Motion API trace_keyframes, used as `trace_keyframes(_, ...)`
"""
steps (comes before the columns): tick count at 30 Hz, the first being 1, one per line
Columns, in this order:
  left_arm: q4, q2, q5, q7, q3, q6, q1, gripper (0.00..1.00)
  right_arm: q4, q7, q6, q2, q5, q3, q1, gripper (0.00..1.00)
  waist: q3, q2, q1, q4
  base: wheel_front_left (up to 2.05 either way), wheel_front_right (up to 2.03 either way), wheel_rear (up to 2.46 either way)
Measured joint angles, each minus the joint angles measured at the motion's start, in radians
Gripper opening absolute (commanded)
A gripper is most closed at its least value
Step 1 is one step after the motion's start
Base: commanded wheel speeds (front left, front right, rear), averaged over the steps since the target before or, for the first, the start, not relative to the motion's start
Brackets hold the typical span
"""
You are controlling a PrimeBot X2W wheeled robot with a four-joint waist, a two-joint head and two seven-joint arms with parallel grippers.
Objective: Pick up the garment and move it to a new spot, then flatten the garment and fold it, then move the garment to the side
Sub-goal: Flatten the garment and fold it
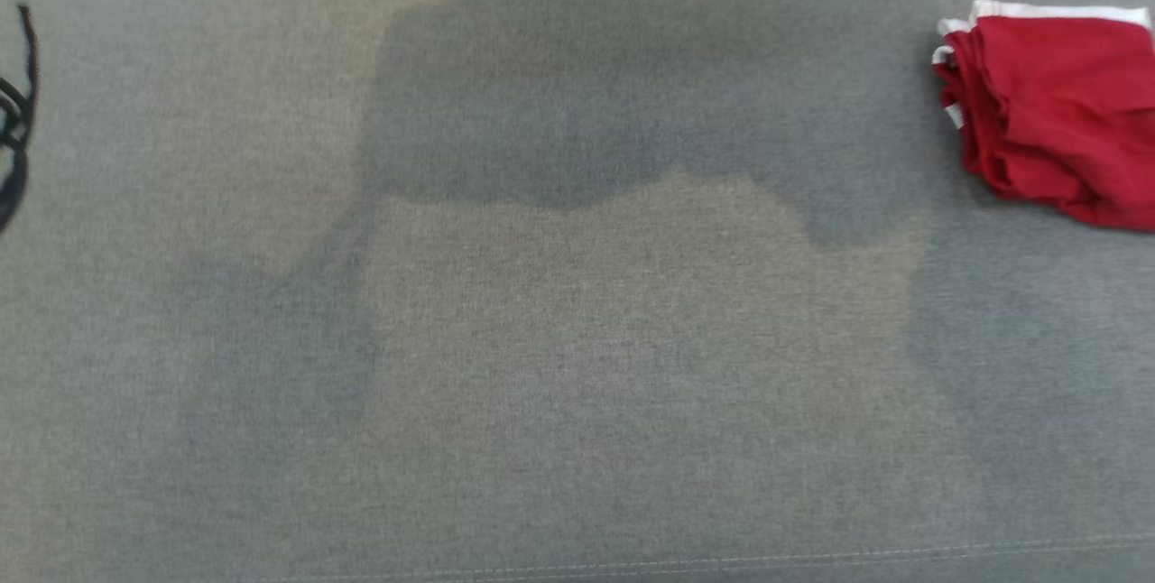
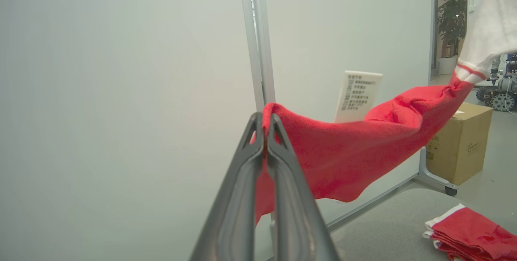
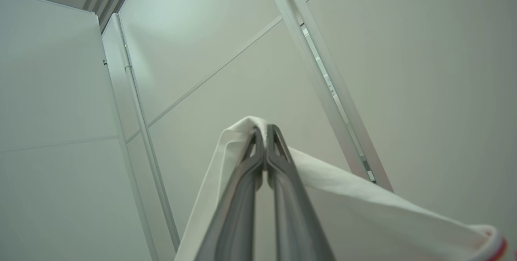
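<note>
Holding the garment [image 2: 343, 152] off the cloth-covered grey surface [image 1: 577, 366] w/ both tools: my left gripper [image 2: 265, 125] is pinched tight on a red edge, and my right gripper [image 3: 264, 129] is pinched tight on the white part. The cloth spans between them w/ a sag in the middle, hanging above and to the left of the folded red pile [image 1: 1056, 114]. Its shadow [image 1: 586, 96] falls just left of that pile. Risks as I judge them: both pinches sit right at the fingertips w/ not much cloth inside, so a quick swing or extra pull btwn the arms could slip one corner out. The garment would then dangle from the other tool and land in a heap. If I set it down too near the pile, a trailing part could drape over it or drag it apart. The sag is a worry too, b/c the middle would probably touch down first and tuck under, leaving creases that make flattening harder.
</note>
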State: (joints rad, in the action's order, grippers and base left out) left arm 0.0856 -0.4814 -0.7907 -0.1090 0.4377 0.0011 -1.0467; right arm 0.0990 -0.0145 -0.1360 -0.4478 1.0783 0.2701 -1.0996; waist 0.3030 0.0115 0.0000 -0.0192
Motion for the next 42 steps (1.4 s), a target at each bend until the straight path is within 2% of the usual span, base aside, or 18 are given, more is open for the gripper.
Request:
trace_keyframes(3, -0.012, -0.003, 0.006, 0.054, 0.049, -0.020, 0.151, 0.00, 0.042, 0.026, 0.004, 0.003, -0.017, 0.091, 0.144, 0.00, 0.043, 0.0000, 0.0000, -0.006, 0.00, 0.00, 0.00)
trace_keyframes(7, -0.101, 0.011, 0.020, 0.137, 0.080, -0.007, 0.388, 0.00, 0.027, 0.033, 0.003, 0.035, 0.005, 0.151, 0.451, 0.00, 0.100, 0.0000, 0.0000, -0.007, 0.00, 0.00, 0.00)
trace_keyframes(8, -0.101, 0.011, 0.020, 0.137, 0.080, -0.007, 0.388, 0.00, 0.027, 0.033, 0.003, 0.035, 0.005, 0.151, 0.451, 0.00, 0.100, 0.0000, 0.0000, -0.007, 0.00, 0.00, 0.00)
trace_keyframes(10, -0.146, 0.007, 0.033, 0.174, 0.096, -0.007, 0.465, 0.00, 0.003, 0.011, 0.003, 0.055, 0.005, 0.177, 0.569, 0.00, 0.128, 0.0000, 0.0001, -0.004, 0.00, 0.00, 0.00)
trace_keyframes(13, -0.233, 0.015, 0.057, 0.239, 0.114, -0.011, 0.516, 0.00, -0.048, -0.033, 0.004, 0.064, -0.021, 0.216, 0.662, 0.00, 0.167, 0.0000, 0.0000, 0.003, 0.00, 0.00, 0.00)
trace_keyframes(14, -0.262, 0.017, 0.060, 0.257, 0.115, -0.015, 0.523, 0.00, -0.061, -0.049, 0.010, 0.067, -0.025, 0.224, 0.679, 0.00, 0.177, 0.0000, 0.0000, 0.006, 0.00, 0.00, 0.00)
trace_keyframes(15, -0.290, 0.018, 0.063, 0.278, 0.113, -0.019, 0.529, 0.00, -0.067, -0.053, 0.036, 0.064, -0.037, 0.242, 0.688, 0.00, 0.187, 0.0000, 0.0001, 0.010, 0.00, 0.00, 0.00)
trace_keyframes(17, -0.335, 0.024, 0.063, 0.321, 0.099, -0.019, 0.533, 0.00, -0.074, -0.073, 0.066, 0.066, -0.045, 0.256, 0.693, 0.00, 0.199, 0.0000, 0.0000, 0.020, 0.00, 0.00, 0.00)
trace_keyframes(19, -0.364, 0.025, 0.063, 0.354, 0.091, -0.031, 0.533, 0.00, -0.075, -0.074, 0.103, 0.019, -0.104, 0.282, 0.691, 0.00, 0.202, 0.0000, 0.0001, 0.032, 0.00, 0.00, 0.00)
trace_keyframes(23, -0.404, 0.028, 0.064, 0.366, 0.081, -0.054, 0.533, 0.00, -0.087, -0.077, 0.148, -0.089, -0.168, 0.294, 0.684, 0.00, 0.184, 0.0000, 0.0000, 0.043, 0.00, 0.00, 0.00)
trace_keyframes(29, -0.455, 0.018, 0.076, 0.365, 0.071, -0.074, 0.544, 0.00, -0.101, -0.004, 0.189, -0.195, -0.196, 0.355, 0.712, 0.00, 0.125, 0.0000, 0.0000, 0.042, 0.00, 0.00, 0.00)
trace_keyframes(37, -0.470, 0.012, 0.095, 0.365, 0.114, -0.099, 0.662, 0.00, -0.072, 0.087, 0.202, -0.220, -0.142, 0.444, 0.896, 0.00, 0.027, 0.0000, 0.0000, 0.028, 0.00, 0.00, 0.00)
trace_keyframes(42, -0.475, -0.017, 0.114, 0.365, 0.126, -0.102, 0.753, 0.00, -0.022, 0.123, 0.202, -0.231, -0.123, 0.493, 0.984, 0.00, -0.036, 0.0000, 0.0000, 0.017, 0.00, 0.00, 0.00)
